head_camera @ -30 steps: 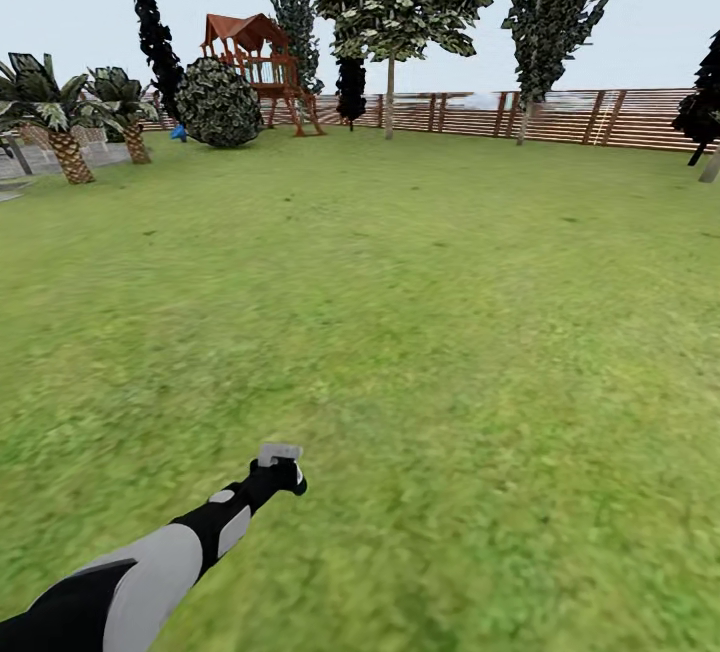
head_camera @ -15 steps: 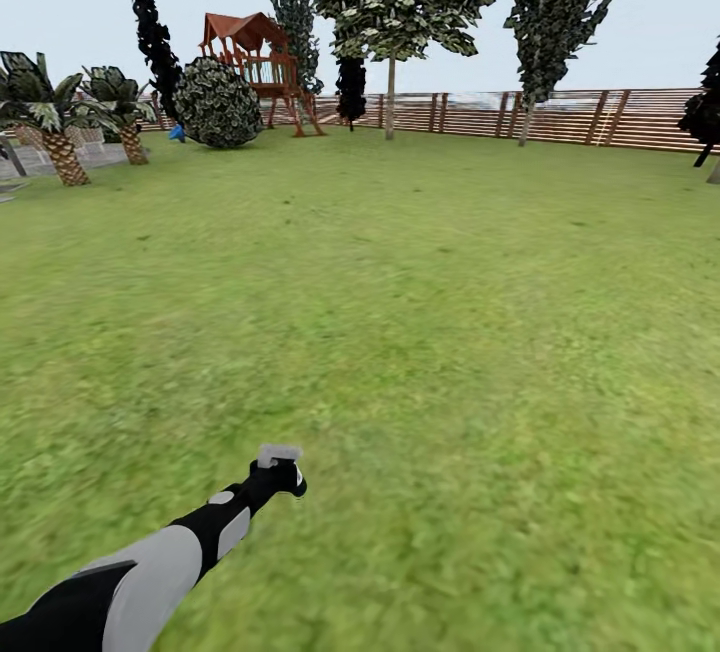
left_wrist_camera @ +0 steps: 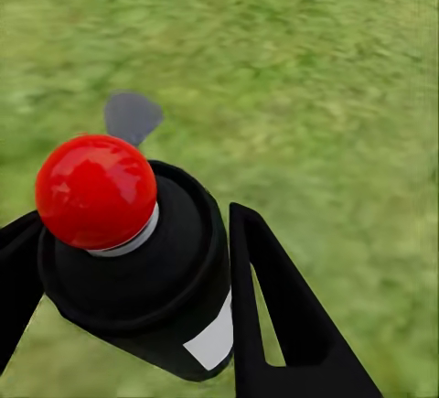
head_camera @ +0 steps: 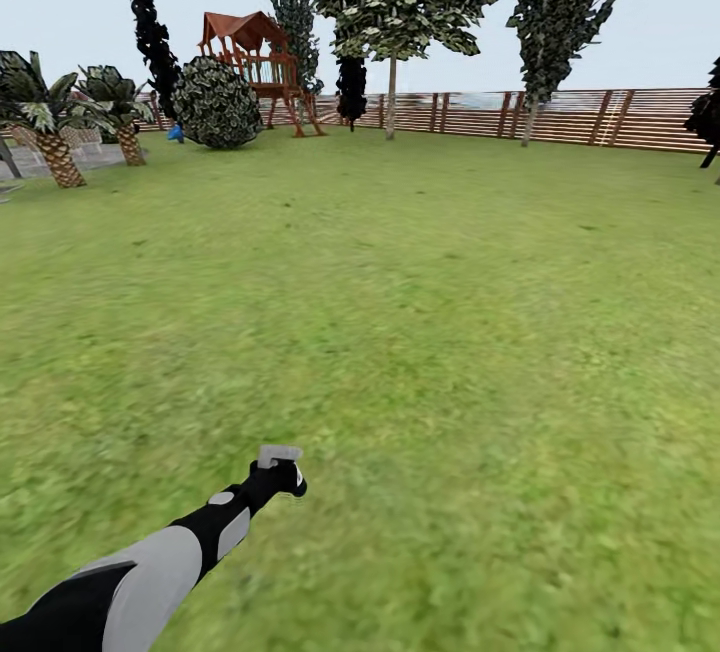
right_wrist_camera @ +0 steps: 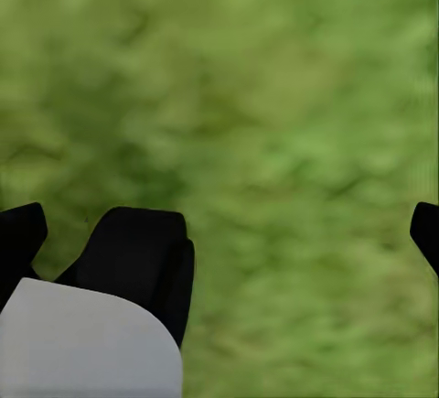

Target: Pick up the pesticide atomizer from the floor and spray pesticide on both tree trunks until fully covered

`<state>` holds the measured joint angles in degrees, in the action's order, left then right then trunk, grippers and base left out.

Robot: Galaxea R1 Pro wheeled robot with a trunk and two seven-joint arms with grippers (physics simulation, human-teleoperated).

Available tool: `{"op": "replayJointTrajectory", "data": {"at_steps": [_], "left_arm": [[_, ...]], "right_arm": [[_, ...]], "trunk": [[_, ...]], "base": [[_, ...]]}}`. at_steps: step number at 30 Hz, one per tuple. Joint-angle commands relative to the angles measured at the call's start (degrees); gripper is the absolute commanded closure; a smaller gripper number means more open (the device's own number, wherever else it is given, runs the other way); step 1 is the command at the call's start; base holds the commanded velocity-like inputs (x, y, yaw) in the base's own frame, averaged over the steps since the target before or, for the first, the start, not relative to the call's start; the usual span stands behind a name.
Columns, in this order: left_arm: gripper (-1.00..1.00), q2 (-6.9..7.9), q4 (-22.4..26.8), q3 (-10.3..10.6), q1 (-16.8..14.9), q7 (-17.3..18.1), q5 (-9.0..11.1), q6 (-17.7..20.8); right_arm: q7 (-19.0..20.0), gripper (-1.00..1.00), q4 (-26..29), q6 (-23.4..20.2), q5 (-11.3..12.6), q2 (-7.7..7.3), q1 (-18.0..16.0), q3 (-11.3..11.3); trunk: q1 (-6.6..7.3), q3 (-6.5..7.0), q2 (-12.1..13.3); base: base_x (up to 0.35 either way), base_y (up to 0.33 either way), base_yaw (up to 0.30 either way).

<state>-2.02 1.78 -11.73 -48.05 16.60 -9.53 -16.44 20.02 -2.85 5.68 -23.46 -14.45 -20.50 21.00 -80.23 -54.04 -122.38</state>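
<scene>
- Left gripper [left_wrist_camera: 137, 279] clamped on pesticide atomizer [left_wrist_camera: 137, 261], held out low over grass [head_camera: 450, 332].
- Right gripper [right_wrist_camera: 219, 224] spread wide above grass.
- Two trees [head_camera: 391, 97] far off by fence [head_camera: 600, 117].

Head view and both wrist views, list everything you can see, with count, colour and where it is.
trees: two, green crowns on bare trunks, far side by the fence
conifers: several, dark, along the far edge
palms: two, scaly trunks, far left
bush: one, round, dark green, before the playhouse
playhouse: one, red-brown, far left
fence: one, brown slats, across the back
lawn: green, everywhere
pesticide atomizer: one, black with white label and red knob, between the left tool's fingers
left arm: black and white, low left
left tool: shut on the atomizer
right tool: open, over grass
</scene>
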Motion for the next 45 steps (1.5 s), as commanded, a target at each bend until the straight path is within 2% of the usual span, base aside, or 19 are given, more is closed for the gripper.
{"op": "replayJointTrajectory", "data": {"at_steps": [1,45], "left_arm": [[1.0,0.0,-0.02,-0.52,-0.03,0.1,-0.55,-0.17],[1.0,0.09,0.16,-0.4,-0.03,0.1,-0.4,-0.26]], "right_arm": [[0.02,-1.0,-0.23,0.39,-0.53,-0.05,-0.08,0.47],[0.02,-1.0,-0.23,0.39,-0.53,-0.05,-0.07,0.49]], "trunk": [[-0.03,-0.05,-0.02],[-0.03,-0.05,-0.02]], "base": [[0.35,0.08,0.0],[0.35,0.005,0.0]]}}
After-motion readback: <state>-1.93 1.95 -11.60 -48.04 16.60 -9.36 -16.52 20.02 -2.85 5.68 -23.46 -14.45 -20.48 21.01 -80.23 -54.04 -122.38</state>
